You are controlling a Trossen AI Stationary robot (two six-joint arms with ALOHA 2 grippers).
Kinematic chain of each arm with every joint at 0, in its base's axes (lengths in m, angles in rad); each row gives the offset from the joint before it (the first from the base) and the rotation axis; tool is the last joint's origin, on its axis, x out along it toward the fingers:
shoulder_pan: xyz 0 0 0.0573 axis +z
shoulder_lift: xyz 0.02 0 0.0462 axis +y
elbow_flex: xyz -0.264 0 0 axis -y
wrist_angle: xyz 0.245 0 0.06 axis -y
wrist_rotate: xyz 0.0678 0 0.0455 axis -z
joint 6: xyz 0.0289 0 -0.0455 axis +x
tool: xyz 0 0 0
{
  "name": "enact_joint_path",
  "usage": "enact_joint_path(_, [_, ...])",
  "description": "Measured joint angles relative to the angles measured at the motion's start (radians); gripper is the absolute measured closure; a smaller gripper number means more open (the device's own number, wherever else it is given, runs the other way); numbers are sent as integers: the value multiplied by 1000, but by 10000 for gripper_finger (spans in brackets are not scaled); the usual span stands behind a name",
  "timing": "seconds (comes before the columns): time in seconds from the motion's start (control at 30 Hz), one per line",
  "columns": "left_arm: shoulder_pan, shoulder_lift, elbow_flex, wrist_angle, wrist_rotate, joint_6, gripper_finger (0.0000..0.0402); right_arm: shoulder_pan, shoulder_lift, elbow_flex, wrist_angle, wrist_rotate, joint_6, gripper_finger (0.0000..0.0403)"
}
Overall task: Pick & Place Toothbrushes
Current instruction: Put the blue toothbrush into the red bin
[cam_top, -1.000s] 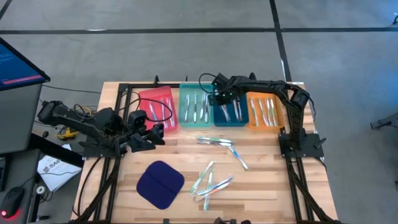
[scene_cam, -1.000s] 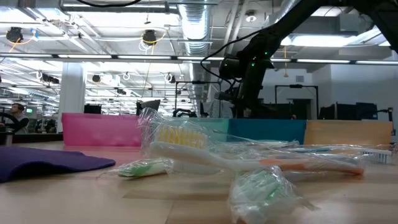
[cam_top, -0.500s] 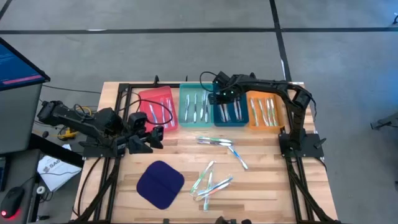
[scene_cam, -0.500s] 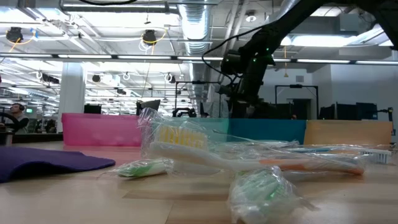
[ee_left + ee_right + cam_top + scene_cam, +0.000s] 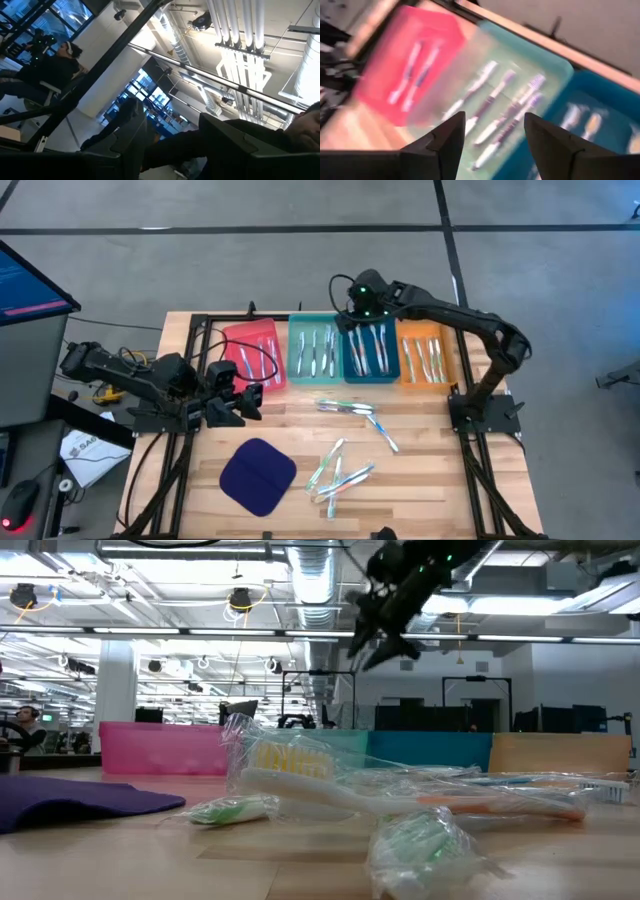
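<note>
So the right gripper (image 5: 366,302) is hovering empty, jaws apart, over the trays (image 5: 371,350) — loose toothbrushes (image 5: 345,408) are lying crosswise nearer it than the left gripper (image 5: 248,392), whose jaws are part open.

Four trays (image 5: 325,352) are lined up side by side; loose toothbrushes (image 5: 345,445) are scattered before them, a cloth pad (image 5: 257,476) to their left.
</note>
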Motion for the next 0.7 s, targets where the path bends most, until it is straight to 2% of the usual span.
enact_joint_path(0.3, [-2, 0, 0, 0, 13, 13, 224, 84, -111, 0, 28, 0, 10, 219])
enact_joint_path(0.7, [-1, 0, 0, -1, 41, 15, 224, 247, -172, 0, 27, -18, 39, 215])
